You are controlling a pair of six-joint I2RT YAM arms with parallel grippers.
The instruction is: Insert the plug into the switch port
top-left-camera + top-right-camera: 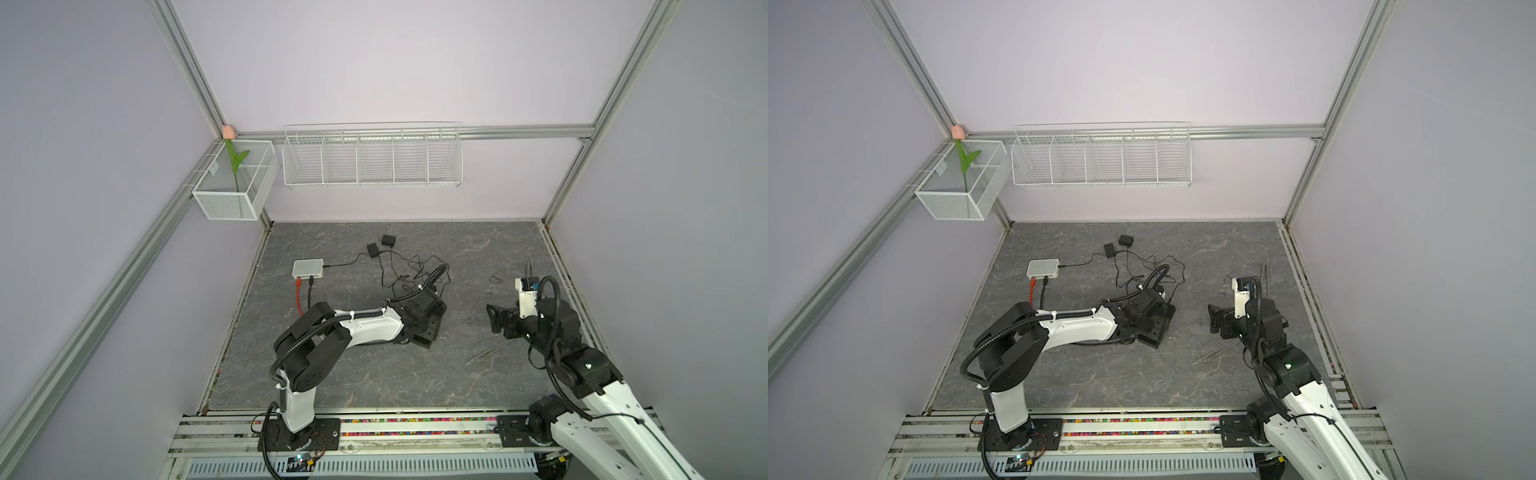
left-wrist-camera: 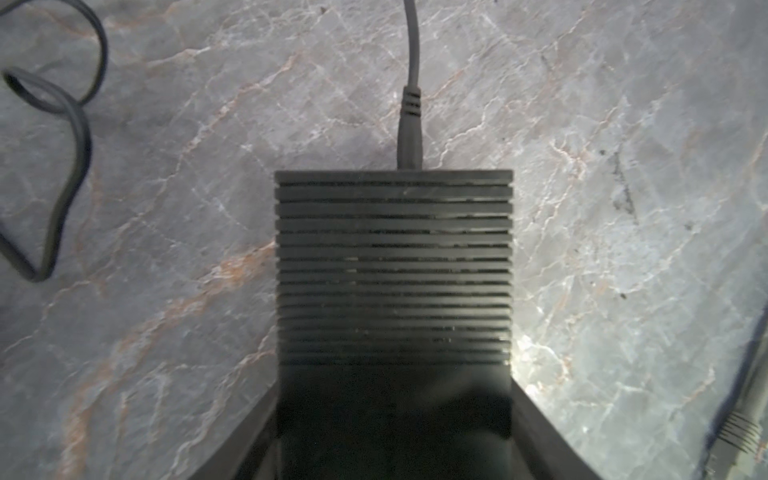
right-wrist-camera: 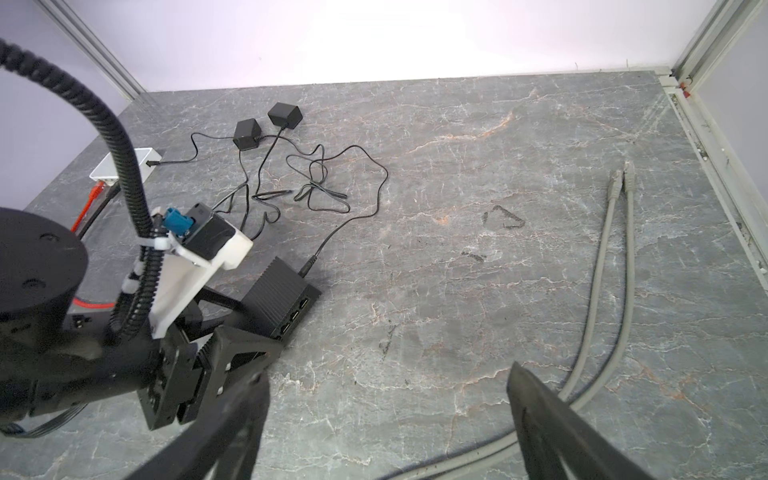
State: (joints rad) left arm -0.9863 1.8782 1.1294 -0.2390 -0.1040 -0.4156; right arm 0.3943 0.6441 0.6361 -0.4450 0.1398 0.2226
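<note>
Currently clamping the switch (image 3: 286, 291) by its two sides with the left hand (image 2: 394, 388), near the middle of the table (image 3: 457, 166), ports turned towards the right hand (image 3: 386, 384). Holding that right hand above the table, fingers wide apart, nothing between them. Lying flat and side by side close to the right edge, well apart from the switch: two grey plugs (image 3: 614, 180). Plugged into the switch's back: a black lead (image 2: 409, 137).
</note>
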